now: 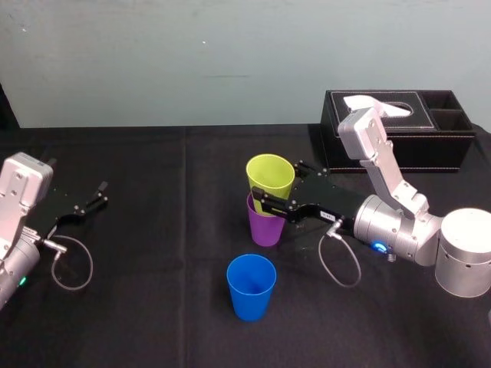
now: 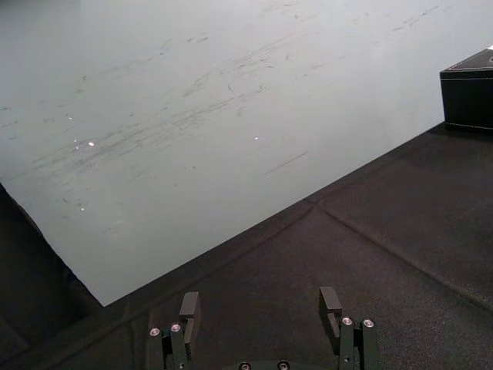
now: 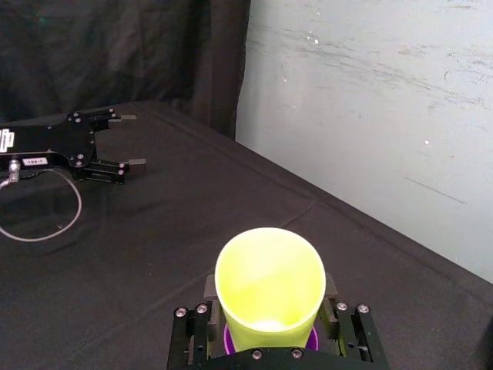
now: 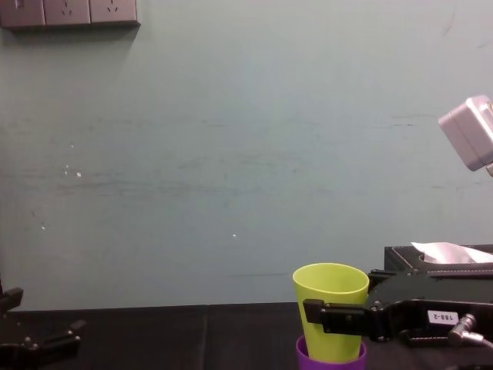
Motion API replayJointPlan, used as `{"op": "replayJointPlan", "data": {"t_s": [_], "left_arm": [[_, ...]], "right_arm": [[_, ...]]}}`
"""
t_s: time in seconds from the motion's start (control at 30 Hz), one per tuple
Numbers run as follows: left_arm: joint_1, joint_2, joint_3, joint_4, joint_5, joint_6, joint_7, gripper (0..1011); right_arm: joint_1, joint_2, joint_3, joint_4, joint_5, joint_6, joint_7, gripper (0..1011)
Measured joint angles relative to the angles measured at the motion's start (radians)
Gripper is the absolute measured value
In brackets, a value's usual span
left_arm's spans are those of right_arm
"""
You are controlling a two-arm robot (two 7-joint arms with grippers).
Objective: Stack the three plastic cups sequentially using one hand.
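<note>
The yellow-green cup (image 1: 270, 178) is tilted partway inside the purple cup (image 1: 266, 226) at the table's middle. My right gripper (image 1: 265, 201) reaches in from the right, with a finger on each side of the yellow-green cup, opening around it. In the right wrist view the yellow-green cup (image 3: 268, 285) stands between the fingers (image 3: 333, 307), with a purple rim (image 3: 228, 338) under it. The chest view shows the same cup (image 4: 331, 308) only partway into the purple cup (image 4: 331, 358). The blue cup (image 1: 251, 287) stands alone, upright, nearer to me. My left gripper (image 1: 96, 195) rests open at the far left.
A black tissue box (image 1: 399, 126) with a white tissue stands at the back right, behind my right arm. A black cloth (image 1: 153, 307) covers the table, and a pale wall runs along its far edge. A cable loop (image 1: 73, 264) lies by the left arm.
</note>
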Motion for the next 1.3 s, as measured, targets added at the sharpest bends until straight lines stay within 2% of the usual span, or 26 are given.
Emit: {"op": "replayJointPlan", "data": {"t_s": [0.4,1.0,1.3], "left_arm": [[0.000,0.000,0.000,0.000,0.000,0.000,0.000,1011],[0.000,0.000,0.000,0.000,0.000,0.000,0.000,1011],[0.000,0.000,0.000,0.000,0.000,0.000,0.000,1011]], "right_arm": [[0.000,0.001,0.000,-0.001,0.000,0.001,0.000,1003],[-0.003,0.003,0.002,-0.007,0.002,-0.002,-0.001,1003],[-0.040,0.024,0.030,-0.049,0.024,-0.024,0.004,1003]]}}
